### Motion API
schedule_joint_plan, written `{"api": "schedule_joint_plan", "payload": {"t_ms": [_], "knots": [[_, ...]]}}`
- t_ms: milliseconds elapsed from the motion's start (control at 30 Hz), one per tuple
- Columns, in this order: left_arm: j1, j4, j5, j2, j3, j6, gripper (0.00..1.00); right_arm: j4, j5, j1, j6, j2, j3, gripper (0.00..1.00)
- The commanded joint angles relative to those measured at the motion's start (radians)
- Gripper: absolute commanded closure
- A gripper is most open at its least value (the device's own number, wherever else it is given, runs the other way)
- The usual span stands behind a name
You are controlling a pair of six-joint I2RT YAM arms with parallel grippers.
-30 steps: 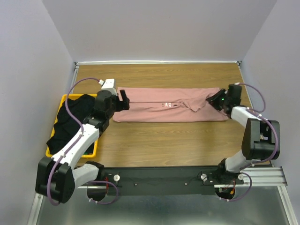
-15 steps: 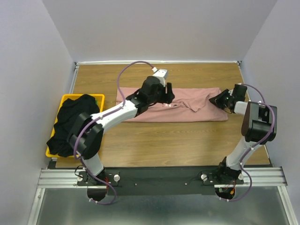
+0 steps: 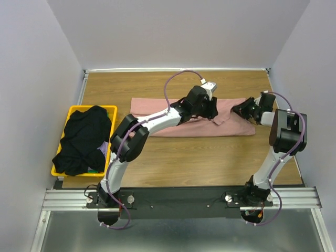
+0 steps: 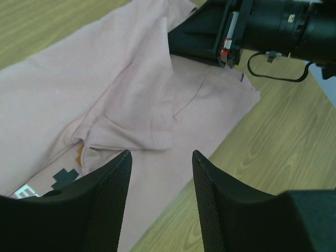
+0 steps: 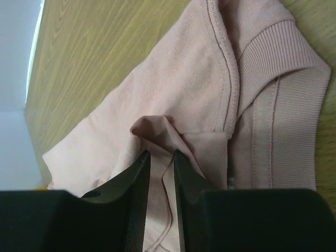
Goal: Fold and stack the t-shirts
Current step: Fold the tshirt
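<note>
Top view: pink t-shirt [image 3: 231, 126] spread lengthwise across the tabletop [image 3: 184, 157]; black t-shirt [image 3: 84, 136] heaped in the yellow basket [image 3: 73, 109] at left

Left wrist: my left tool [image 4: 160, 157] hangs over the pink cloth, jaws apart, gripping nothing

Right wrist: right tool [image 5: 160, 155] nearly closed, pinching a raised fold of the pink t-shirt beside its ribbed collar

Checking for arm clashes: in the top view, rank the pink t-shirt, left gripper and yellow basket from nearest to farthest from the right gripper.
1. The pink t-shirt: pinched by the right gripper itself, at the shirt's right end.
2. The left gripper: open, over the shirt's middle.
3. The yellow basket: far left edge, holding the black t-shirt.
</note>
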Motion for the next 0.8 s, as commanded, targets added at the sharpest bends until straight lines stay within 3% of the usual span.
{"api": "schedule_joint_plan", "payload": {"t_ms": [0, 467, 533, 767], "knots": [[-0.007, -0.012, 0.045, 0.068, 0.056, 0.014, 0.44, 0.008, 0.007, 0.000, -0.029, 0.023, 0.034, 0.68], [-0.003, -0.053, 0.045, 0.235, 0.184, 0.005, 0.53, -0.015, -0.020, 0.023, -0.035, 0.078, 0.046, 0.69], [0.002, -0.064, 0.040, 0.247, 0.200, 0.004, 0.54, -0.016, -0.020, 0.023, -0.040, 0.075, 0.046, 0.71], [0.020, -0.066, 0.042, 0.281, 0.212, -0.027, 0.55, -0.047, 0.006, 0.023, -0.063, 0.029, 0.048, 0.95]]}}
